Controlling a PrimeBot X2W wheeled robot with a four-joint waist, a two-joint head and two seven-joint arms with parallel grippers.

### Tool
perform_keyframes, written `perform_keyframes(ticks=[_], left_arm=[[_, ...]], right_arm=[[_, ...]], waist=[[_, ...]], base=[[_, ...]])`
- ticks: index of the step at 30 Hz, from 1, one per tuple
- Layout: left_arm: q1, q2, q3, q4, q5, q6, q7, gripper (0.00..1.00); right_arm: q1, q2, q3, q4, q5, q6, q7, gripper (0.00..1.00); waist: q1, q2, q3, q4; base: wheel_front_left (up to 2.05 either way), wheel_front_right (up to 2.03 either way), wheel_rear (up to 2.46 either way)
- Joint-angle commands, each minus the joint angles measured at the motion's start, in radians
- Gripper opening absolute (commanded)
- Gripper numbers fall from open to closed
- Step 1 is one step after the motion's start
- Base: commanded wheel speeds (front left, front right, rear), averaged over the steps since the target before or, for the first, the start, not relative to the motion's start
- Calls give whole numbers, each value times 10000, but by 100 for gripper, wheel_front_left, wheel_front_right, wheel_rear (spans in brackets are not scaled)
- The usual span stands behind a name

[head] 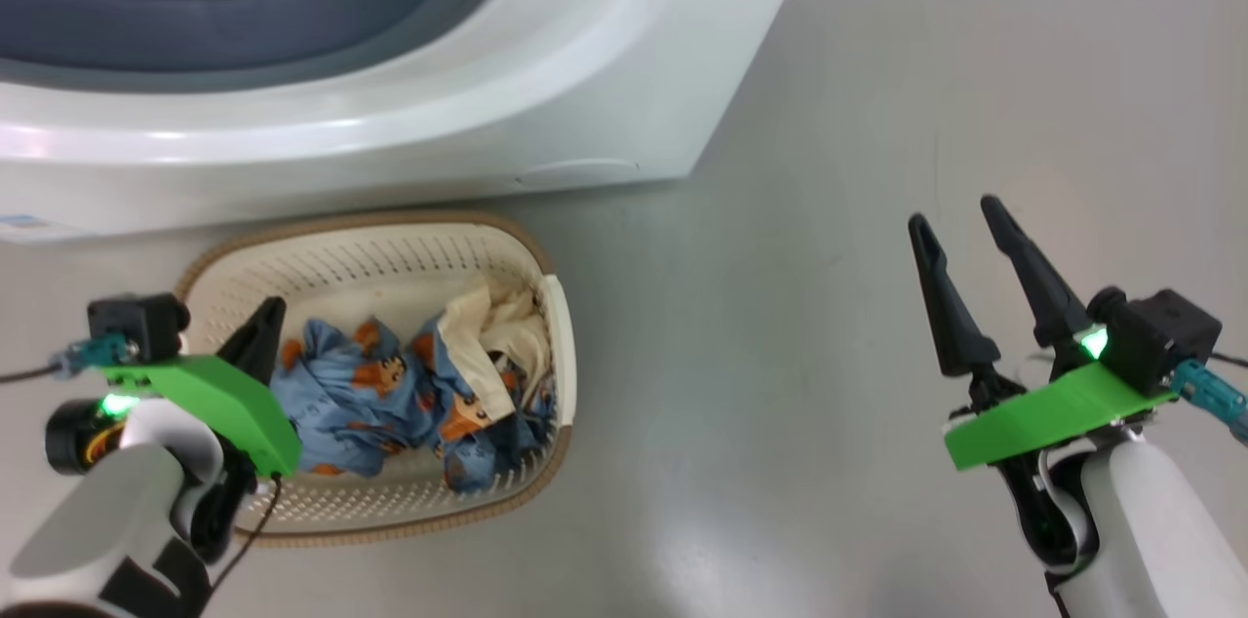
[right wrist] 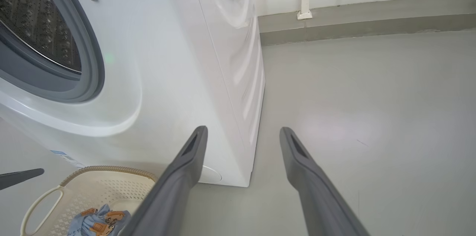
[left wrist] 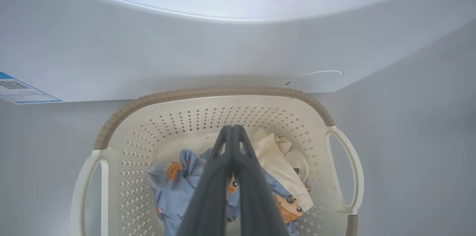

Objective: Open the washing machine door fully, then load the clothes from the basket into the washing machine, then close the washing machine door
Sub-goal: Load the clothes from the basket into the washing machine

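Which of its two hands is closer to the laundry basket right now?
The left. Its left hand hangs over the basket, fingers shut above the clothes. The right hand is off to the basket's right, open over the floor.

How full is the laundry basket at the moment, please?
Partly full: the basket holds a low heap of blue printed clothes and a cream cloth.

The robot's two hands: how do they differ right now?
The left hand is pinched shut; the right hand is spread open. The left hand hangs over the basket of clothes; the right hand is over the floor, off to the side. Both have two long dark fingers.
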Motion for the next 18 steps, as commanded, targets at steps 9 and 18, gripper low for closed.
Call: perform_keyframes(ticks=[9,18], left_arm=[[1529,44,2838,-1538,2201,-15,-134,4],[3039,-434,4829,-3117,4003,-15,-135,100]], right_arm=[[898,-286,108,-50,214,29,-118,100],[1507,-441,-42,-10,329,29,-118,100]], waist=[[0,0,-1402,336],[0,0,-2263,397]], base=[[0,0,0],[0,0,0]])
